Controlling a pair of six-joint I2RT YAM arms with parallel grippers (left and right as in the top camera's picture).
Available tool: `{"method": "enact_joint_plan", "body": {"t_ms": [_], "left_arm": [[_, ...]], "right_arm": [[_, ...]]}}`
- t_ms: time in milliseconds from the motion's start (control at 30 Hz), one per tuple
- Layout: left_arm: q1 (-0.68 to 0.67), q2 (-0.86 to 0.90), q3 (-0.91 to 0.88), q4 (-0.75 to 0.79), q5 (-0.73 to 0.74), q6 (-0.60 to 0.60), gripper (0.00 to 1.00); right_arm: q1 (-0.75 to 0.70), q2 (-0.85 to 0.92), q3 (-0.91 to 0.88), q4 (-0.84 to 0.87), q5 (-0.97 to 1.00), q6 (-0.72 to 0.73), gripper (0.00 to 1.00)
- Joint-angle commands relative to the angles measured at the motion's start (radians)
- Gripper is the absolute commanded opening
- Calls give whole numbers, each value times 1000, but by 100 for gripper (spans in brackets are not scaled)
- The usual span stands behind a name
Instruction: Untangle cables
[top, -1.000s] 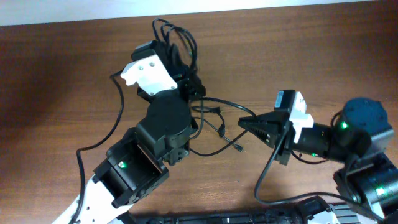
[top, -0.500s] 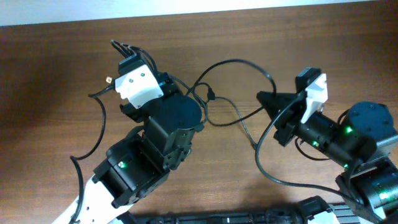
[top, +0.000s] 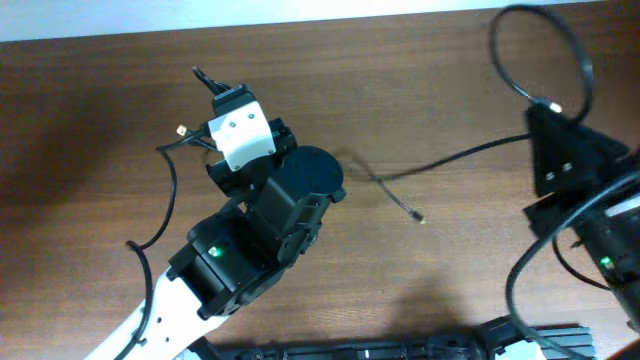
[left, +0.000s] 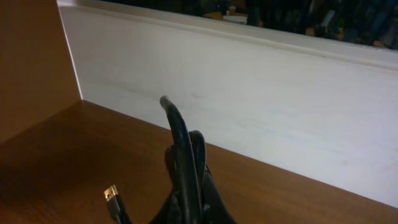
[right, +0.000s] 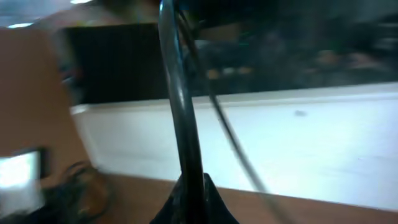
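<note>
My left gripper (top: 213, 92) is shut on a bunch of black cables (top: 202, 78) at the table's upper left; the wrist view shows the folded cables (left: 181, 146) pinched between the fingers (left: 189, 205), with a gold-tipped plug (left: 111, 194) beside them. The arm's own camera lead runs down the left side (top: 168, 190). My right gripper (top: 548, 112) is at the far right, shut on a separate black cable (right: 180, 106) that loops above it (top: 575, 55). That cable's tail (top: 450, 160) trails left across the table to a small plug (top: 417, 217).
The brown wooden table (top: 420, 280) meets a white wall (left: 280, 99) at the back. The left arm's body (top: 265, 220) covers the middle-left. A black frame (top: 400, 350) runs along the front edge.
The arms have pulled apart. My right gripper has swung far right and up with one cable, drawing it free of the bunch. My left gripper has stayed upper left, holding the rest.
</note>
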Motion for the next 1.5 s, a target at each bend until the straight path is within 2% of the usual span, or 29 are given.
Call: {"method": "enact_joint_plan", "body": {"t_ms": [0,267,433,600,767,1000,1100,1200,1300,1400,1467], "left_arm": [[2,-3,17,-1,37,18,0],[2,-3,17,-3,281,15,0],[2,-2,17,-7,435,15,0],[2,-2,17,-14,499,15,0],[2,-2,17,-23,507,15,0],[2,-2,17,-27,506,15,0],[2,-2,17,-28,506,15,0],[2,-2,17,-29,506,15,0],[2,-2,17,-28,506,15,0],[2,-2,17,-29,506,15,0],[2,-2,17,-29,506,15,0]], "right_arm": [[-4,10,9,-20,333,-3,4],[-4,32,9,-38,904,-164,4],[-4,51,9,-38,1153,-248,4],[-5,63,8,-37,1338,-266,4],[-5,65,8,-37,1344,-267,4],[-6,133,8,-37,1257,-423,4],[-31,202,8,-37,1254,-442,4],[-124,273,8,-37,1252,-441,4],[-314,355,8,-48,1154,-423,4],[-482,413,8,-98,1020,-299,4],[-622,447,8,-169,843,-144,4]]}}
